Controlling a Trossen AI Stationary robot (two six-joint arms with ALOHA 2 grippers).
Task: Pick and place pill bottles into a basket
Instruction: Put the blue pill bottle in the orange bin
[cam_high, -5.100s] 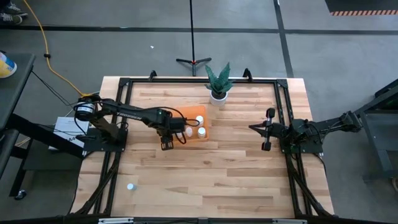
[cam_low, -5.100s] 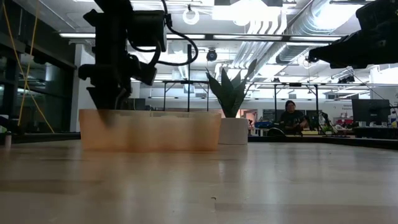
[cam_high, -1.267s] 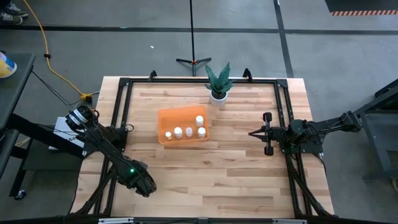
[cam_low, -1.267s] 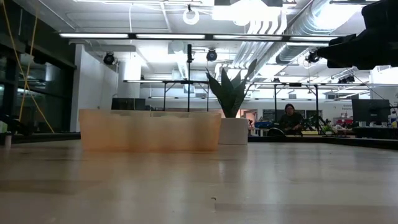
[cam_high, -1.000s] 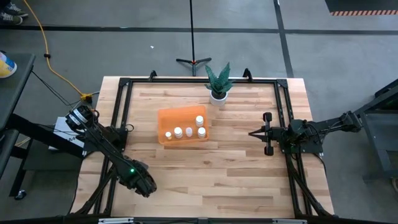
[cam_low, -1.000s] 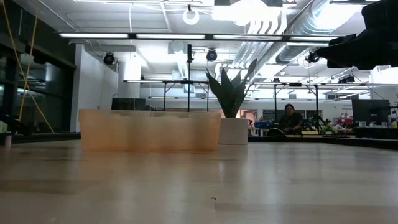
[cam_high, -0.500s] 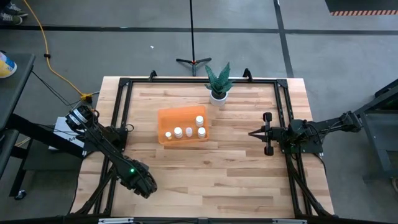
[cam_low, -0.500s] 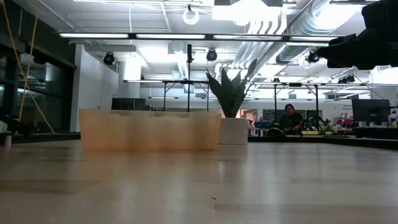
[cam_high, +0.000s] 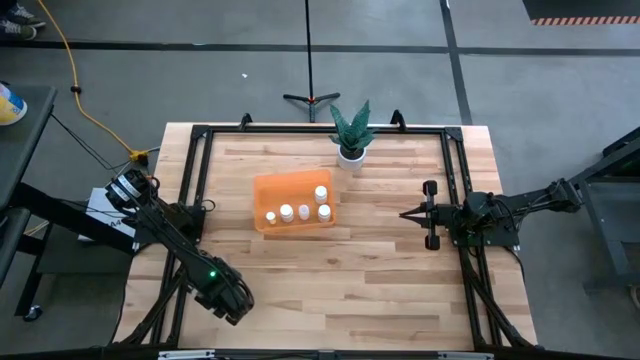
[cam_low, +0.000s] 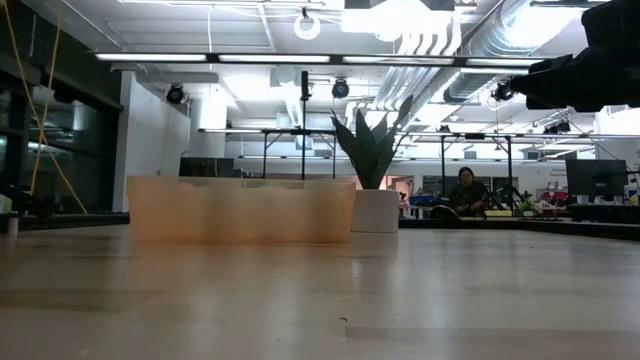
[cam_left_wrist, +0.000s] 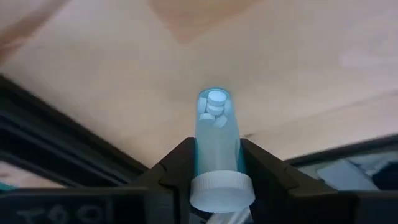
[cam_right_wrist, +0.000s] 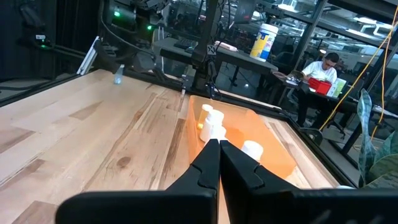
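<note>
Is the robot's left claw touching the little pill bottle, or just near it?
Touching. The left wrist view shows the left gripper with a dark finger pressed against each side of the pill bottle, no gap showing, white cap toward the camera.

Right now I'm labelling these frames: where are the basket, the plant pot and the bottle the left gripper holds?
basket (cam_high: 273, 190): high view, bare orange floor.
plant pot (cam_high: 350, 154): high view, white rim.
bottle (cam_left_wrist: 215, 140): left wrist view, clear body between the fingers of the left gripper (cam_left_wrist: 214, 163).

Overhead looking straight down; low level across table (cam_low: 400, 290); wrists close past fingers. Basket (cam_high: 277, 190) shared by overhead, low, right wrist.
</note>
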